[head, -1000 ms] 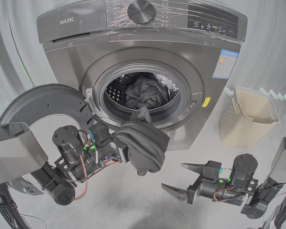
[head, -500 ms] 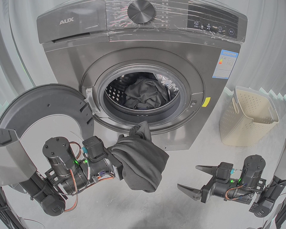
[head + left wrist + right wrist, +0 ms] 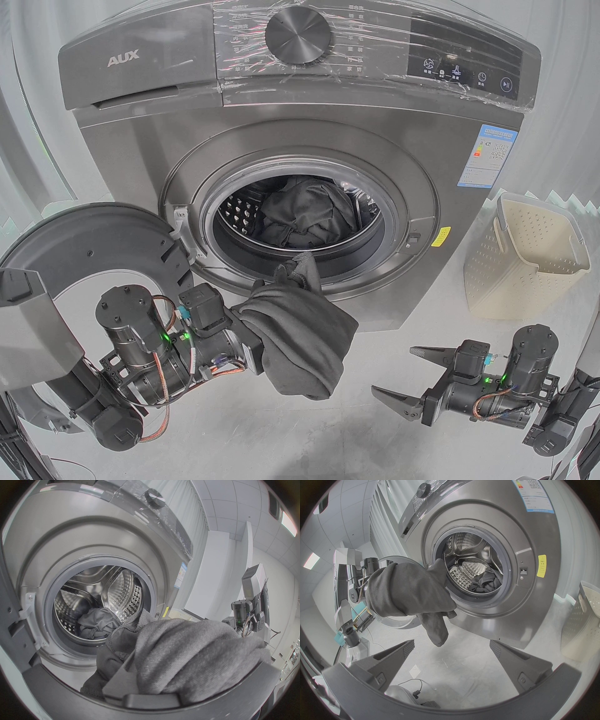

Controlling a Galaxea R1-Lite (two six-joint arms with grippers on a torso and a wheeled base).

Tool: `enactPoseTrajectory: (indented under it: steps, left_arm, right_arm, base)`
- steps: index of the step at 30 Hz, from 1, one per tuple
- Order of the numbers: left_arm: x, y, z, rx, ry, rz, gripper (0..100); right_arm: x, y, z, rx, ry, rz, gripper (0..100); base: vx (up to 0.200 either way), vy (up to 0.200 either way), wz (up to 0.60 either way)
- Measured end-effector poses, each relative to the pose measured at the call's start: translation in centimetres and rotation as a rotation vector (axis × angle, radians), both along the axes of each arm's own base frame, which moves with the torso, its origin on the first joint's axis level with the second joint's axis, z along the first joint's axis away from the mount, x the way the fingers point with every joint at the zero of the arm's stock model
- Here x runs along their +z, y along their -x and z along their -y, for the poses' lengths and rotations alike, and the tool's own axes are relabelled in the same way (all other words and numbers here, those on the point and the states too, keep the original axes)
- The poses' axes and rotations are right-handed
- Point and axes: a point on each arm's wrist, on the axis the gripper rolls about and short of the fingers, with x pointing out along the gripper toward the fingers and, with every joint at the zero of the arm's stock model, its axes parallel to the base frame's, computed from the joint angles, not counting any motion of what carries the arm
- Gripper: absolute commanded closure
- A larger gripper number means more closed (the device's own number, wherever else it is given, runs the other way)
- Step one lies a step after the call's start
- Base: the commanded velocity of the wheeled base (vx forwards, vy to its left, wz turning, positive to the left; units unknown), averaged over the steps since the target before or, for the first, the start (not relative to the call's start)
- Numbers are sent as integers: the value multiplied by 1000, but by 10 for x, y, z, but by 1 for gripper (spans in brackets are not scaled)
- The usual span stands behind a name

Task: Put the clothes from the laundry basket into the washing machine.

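Note:
The grey washing machine (image 3: 350,131) stands in front of me with its round door (image 3: 94,244) swung open to the left. Dark clothes (image 3: 306,209) lie inside the drum (image 3: 103,598). My left gripper (image 3: 265,347) is shut on a dark grey garment (image 3: 300,337), which drapes over its fingers and hides them. The garment (image 3: 406,589) hangs just below and in front of the lower rim of the drum opening. At the lower right, my right gripper (image 3: 395,372) stands open and holds nothing, well above the floor, pointing left.
A beige laundry basket (image 3: 531,256) stands on the floor to the right of the machine, and no clothes show over its rim. Open grey floor lies between the two arms. The open door is close behind my left arm.
My left arm moved back from the drum opening with the garment still held. My right gripper moved right. The head camera then shifted, so the machine looks nearer.

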Motion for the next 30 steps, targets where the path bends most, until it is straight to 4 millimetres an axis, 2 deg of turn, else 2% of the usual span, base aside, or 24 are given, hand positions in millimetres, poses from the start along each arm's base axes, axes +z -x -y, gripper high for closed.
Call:
enactPoseTrajectory:
  steps: [12,15,17,23,30]
  left_arm:
    - [-7,0,7,-19,-13,-17,100]
    - [-9,0,8,-22,-16,-22,100]
    - [-10,1,9,-27,-20,-28,100]
    - [-13,1,19,-50,-21,-30,100]
    - [-15,-8,32,-40,-5,-18,100]
  right_arm:
    - [0,2,0,7,0,0,0]
    - [0,2,0,8,1,-1,0]
    - [0,3,-1,8,1,-1,0]
    - [0,4,-2,18,1,0,0]
    - [4,7,-1,21,-4,9,0]
  base:
    - [0,0,0]
    - [200,0,0]
    - [0,0,0]
    - [0,0,0]
    - [0,0,0]
